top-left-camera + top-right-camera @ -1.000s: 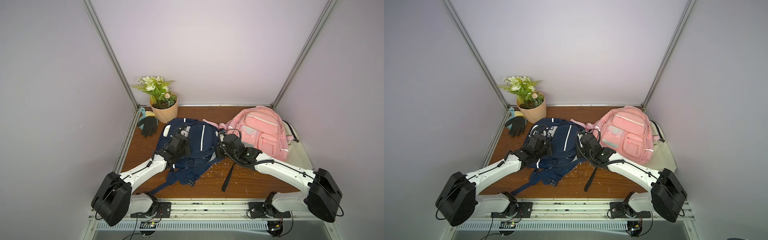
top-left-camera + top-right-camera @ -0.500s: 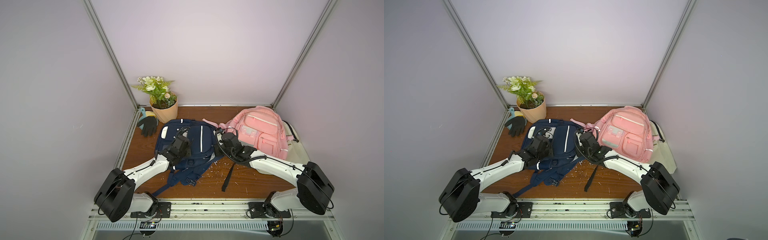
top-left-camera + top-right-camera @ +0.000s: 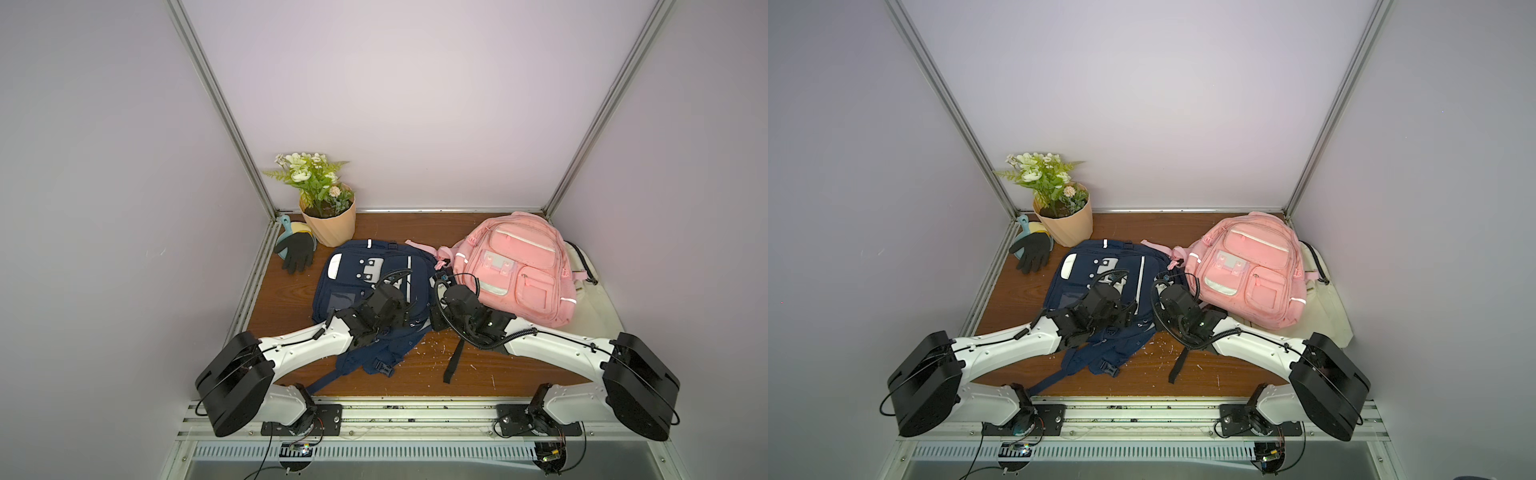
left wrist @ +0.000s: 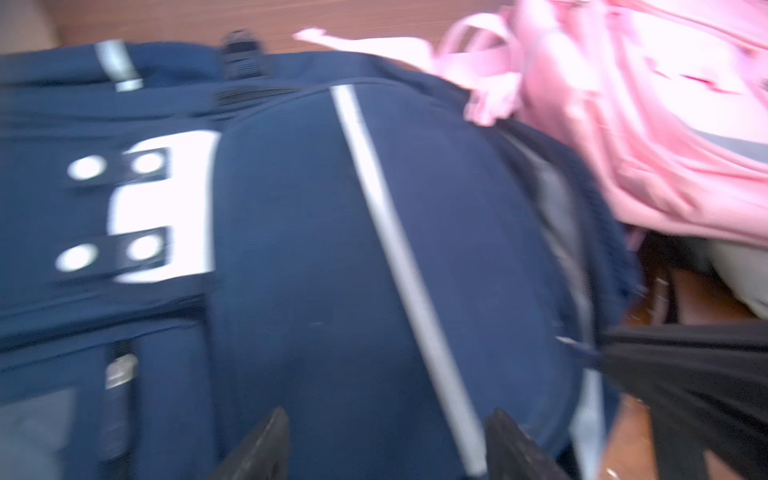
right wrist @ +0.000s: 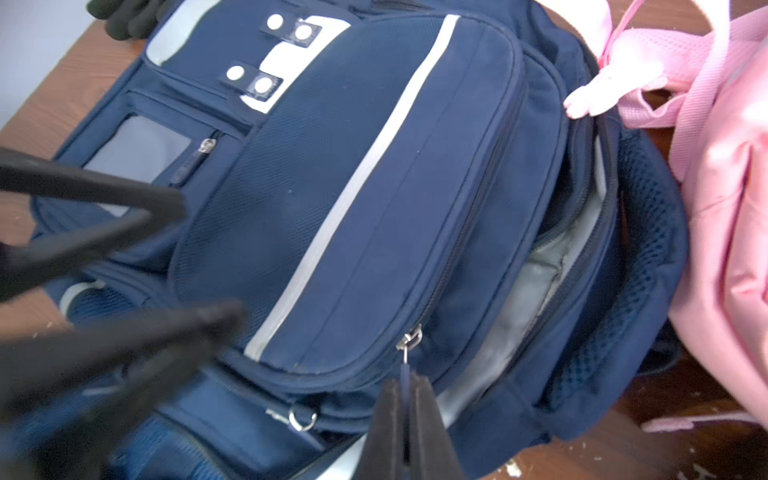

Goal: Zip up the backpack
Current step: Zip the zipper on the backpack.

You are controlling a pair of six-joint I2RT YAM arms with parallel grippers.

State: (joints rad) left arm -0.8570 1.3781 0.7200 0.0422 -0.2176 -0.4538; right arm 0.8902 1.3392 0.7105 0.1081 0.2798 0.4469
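Observation:
A navy backpack (image 3: 357,270) (image 3: 1088,270) lies flat on the wooden table, front side up. Its main compartment gapes at the side, showing grey lining (image 5: 540,282). My right gripper (image 5: 405,386) (image 3: 435,318) is shut on the blue zipper pull (image 5: 405,365) of the front pocket, at the pocket's near corner. My left gripper (image 4: 386,419) (image 3: 405,309) hovers open over the front panel (image 4: 311,249) beside the white stripe, with nothing between its fingers. Its blurred black fingers (image 5: 166,203) also show in the right wrist view.
A pink backpack (image 3: 515,266) leans against the navy one on the right, on top of a cream bag (image 3: 598,299). A flower pot (image 3: 328,220) and a black glove (image 3: 297,251) sit at the back left. A loose black strap (image 3: 453,357) lies near the front edge.
The left gripper was shut on the navy backpack and has opened, letting go. The right gripper has stayed shut on the zipper pull.

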